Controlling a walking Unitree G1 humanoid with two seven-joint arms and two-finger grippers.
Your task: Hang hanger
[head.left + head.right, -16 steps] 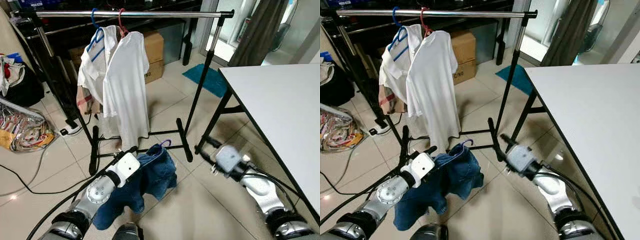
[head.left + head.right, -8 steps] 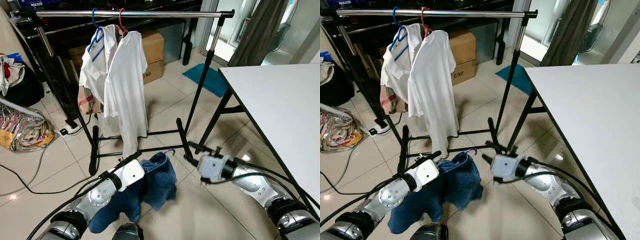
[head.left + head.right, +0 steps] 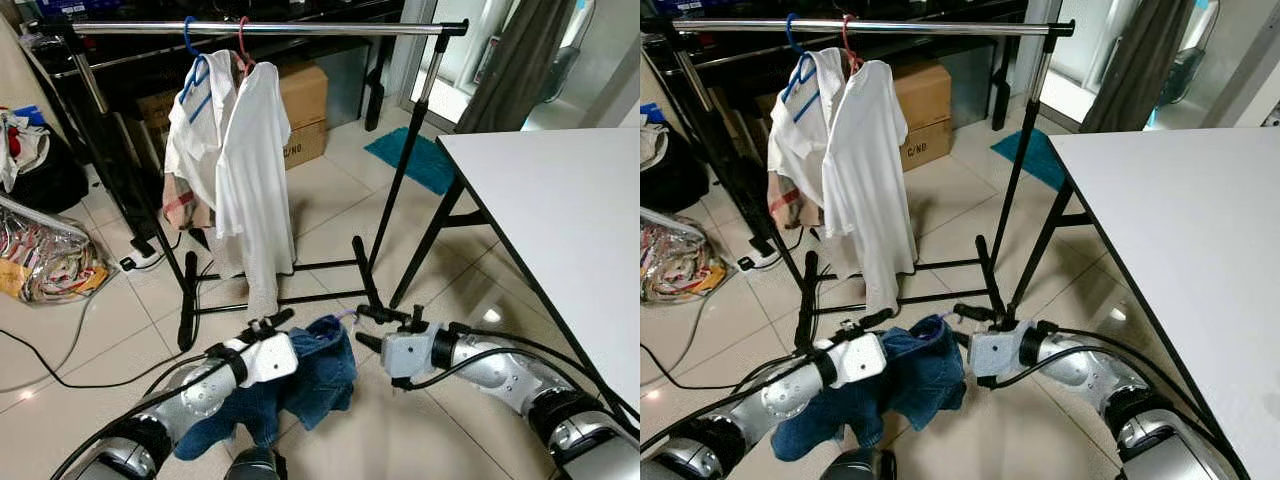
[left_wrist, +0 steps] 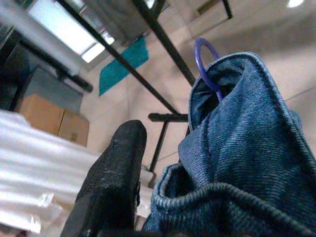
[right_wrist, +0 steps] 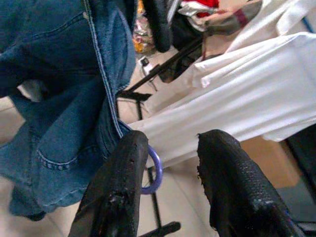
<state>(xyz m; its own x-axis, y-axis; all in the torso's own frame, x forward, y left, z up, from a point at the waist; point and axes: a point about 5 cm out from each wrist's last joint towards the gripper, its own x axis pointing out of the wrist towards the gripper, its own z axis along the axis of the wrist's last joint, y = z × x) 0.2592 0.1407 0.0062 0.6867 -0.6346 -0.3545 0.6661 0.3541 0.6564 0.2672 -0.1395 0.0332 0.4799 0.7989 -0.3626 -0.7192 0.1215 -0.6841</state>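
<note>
1. The purple hanger (image 4: 208,63) showed just its hook; the denim garment (image 3: 318,372) covered the rest.
2. The left gripper (image 3: 268,322) had its grip buried in denim.
3. The white table (image 3: 560,230) ran off the picture's edge.

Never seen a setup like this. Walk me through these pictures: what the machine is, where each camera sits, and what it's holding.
This is a walking humanoid robot with two silver arms. The two wide pictures come from cameras in its head, looking down. The two close-ups come from cameras on its wrists.

The left end effector holds a blue denim garment on a purple hanger low over the tiled floor. The right end effector, fingers open, is beside the hanger's hook.

Ahead stands a clothes rack with a white shirt hanging on it. A white table is on the robot's right.
</note>
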